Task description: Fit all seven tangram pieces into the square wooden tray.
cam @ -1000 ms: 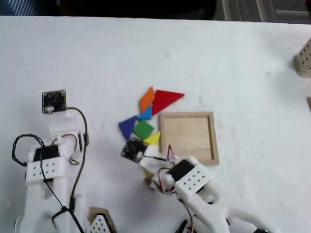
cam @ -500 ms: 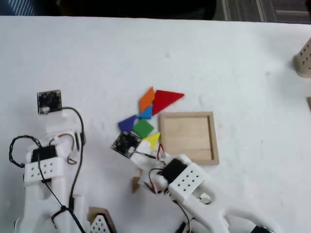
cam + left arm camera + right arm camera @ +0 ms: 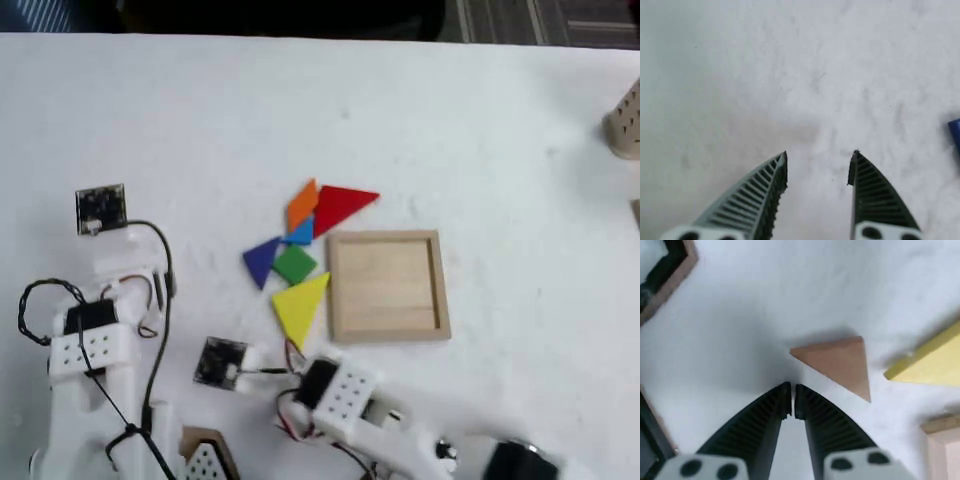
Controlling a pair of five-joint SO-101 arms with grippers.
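- The square wooden tray (image 3: pixel 385 237) is lying flat on the white table (image 3: pixel 200 120), with its bare floor showing.
- Six coloured tangram pieces are sitting in a cluster outside the tray's left side.
- The red triangle (image 3: pixel 340 207) and orange parallelogram (image 3: pixel 302 203) are lying at the far end, touching each other.
- The small blue triangle (image 3: pixel 300 236) is sitting just below them.
- The green square (image 3: pixel 295 264) is lying between the dark blue triangle (image 3: pixel 262 262) and the tray's rim.
- The yellow triangle (image 3: pixel 300 306) is lying nearest the arms, just beside the tray's left rim.
- A plain wooden triangle (image 3: pixel 837 362) is lying on the table near the yellow triangle.
- The right gripper (image 3: pixel 792 396) is hovering with its jaws almost closed, gripping nothing, its tips just beside the wooden triangle.
- The left gripper (image 3: pixel 820 161) is hanging over bare table with its jaws partly open, holding nothing.
- The left arm (image 3: pixel 90 350) is standing well apart from the pieces.
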